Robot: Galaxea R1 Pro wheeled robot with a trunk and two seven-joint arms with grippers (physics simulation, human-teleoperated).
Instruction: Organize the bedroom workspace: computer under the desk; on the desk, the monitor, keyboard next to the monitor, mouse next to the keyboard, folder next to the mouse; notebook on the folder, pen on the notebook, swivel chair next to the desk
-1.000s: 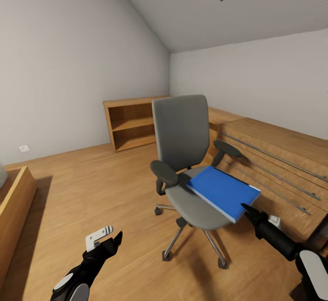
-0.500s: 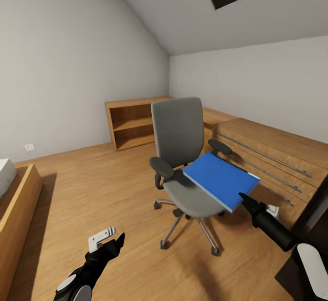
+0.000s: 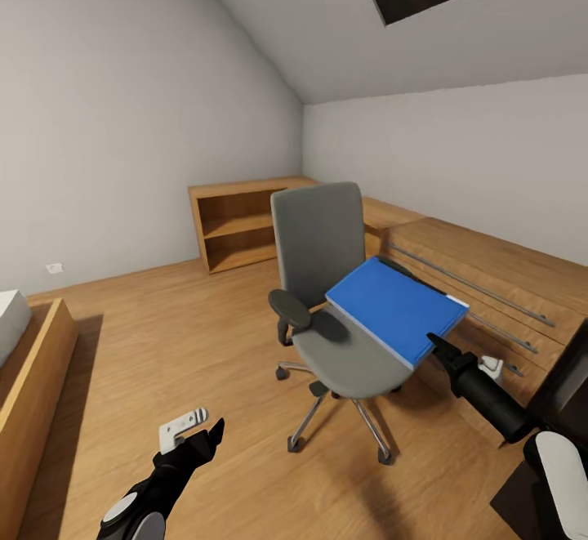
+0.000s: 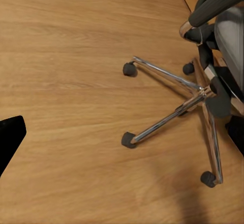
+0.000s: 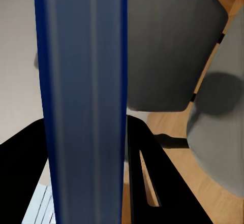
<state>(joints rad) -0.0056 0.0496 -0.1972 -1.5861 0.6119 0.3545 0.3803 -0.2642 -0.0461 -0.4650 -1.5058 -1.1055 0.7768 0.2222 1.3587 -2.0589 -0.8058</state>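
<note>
Right pincer (image 3: 434,344): pinching the near edge of the blue folder (image 3: 396,307), one black finger on either side of its spine in the right wrist view.
Folder: lifted and tilted, its far end above the seat and armrest of the swivel chair (image 3: 331,278); it looks clear of the seat, though from here I cannot be sure the far corner is not touching.
Left pincer (image 3: 192,430): low over the wooden floor (image 3: 163,336), carrying nothing; whether its fingers are spread or together I cannot tell.
Chair: standing on its chrome base (image 4: 175,104) beside the wooden drawer chest (image 3: 490,287).
Risk, grip: the hold is on one edge only, so the folder's weight could lever it out of the fingers or let it droop and swing.
Risk, snag: a low sweep could catch the armrest and roll the chair away.
</note>
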